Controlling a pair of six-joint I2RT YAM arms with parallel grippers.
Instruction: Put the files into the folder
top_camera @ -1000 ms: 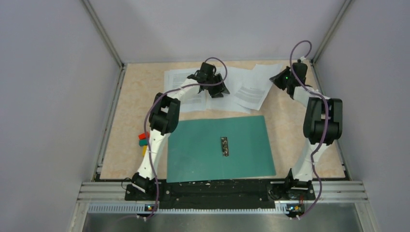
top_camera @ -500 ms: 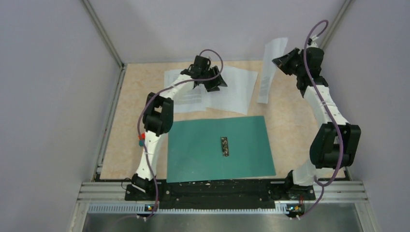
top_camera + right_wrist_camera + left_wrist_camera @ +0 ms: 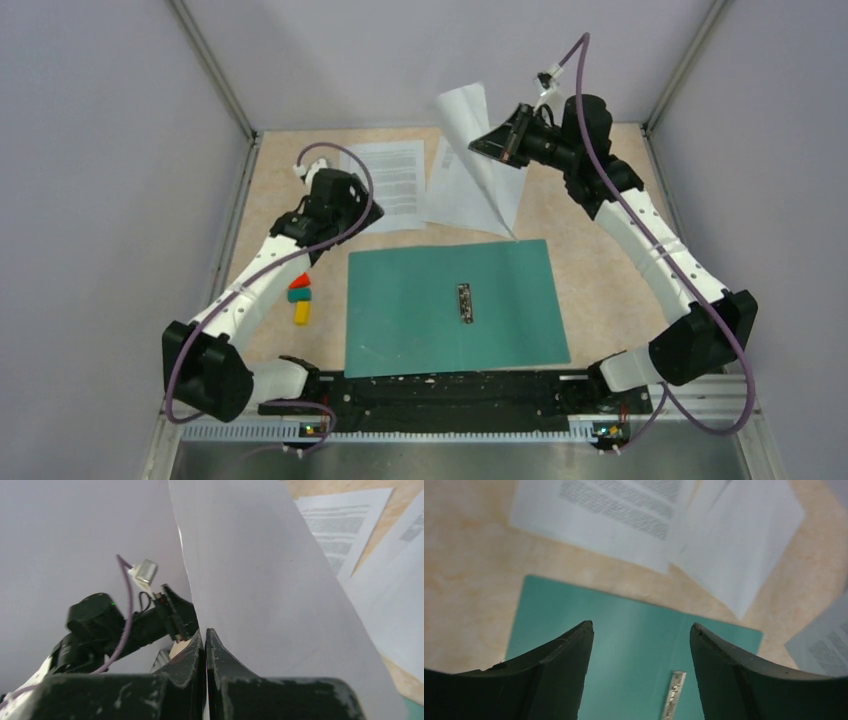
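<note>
The teal folder [image 3: 455,305] lies open and flat at the table's near middle, its metal fastener [image 3: 464,302] showing. My right gripper [image 3: 492,143] is shut on the edge of a white sheet [image 3: 480,160] and holds it in the air above the back of the table; the sheet's low corner hangs near the folder's far edge. The right wrist view shows its jaws [image 3: 206,632] pinched on that sheet [image 3: 260,580]. A printed sheet [image 3: 392,185] and a blank-side sheet [image 3: 450,200] lie behind the folder. My left gripper [image 3: 362,213] is open and empty, over the folder's [image 3: 624,645] far left corner [image 3: 641,627].
Small red, green and yellow blocks [image 3: 298,297] sit left of the folder. Grey walls close the table on the left, back and right. A metal rail [image 3: 460,395] runs along the near edge. The left arm [image 3: 100,625] shows in the right wrist view.
My right gripper has lifted one sheet off the table and swung it left toward the middle. My left arm has pulled back from the papers to the left and nearer.
</note>
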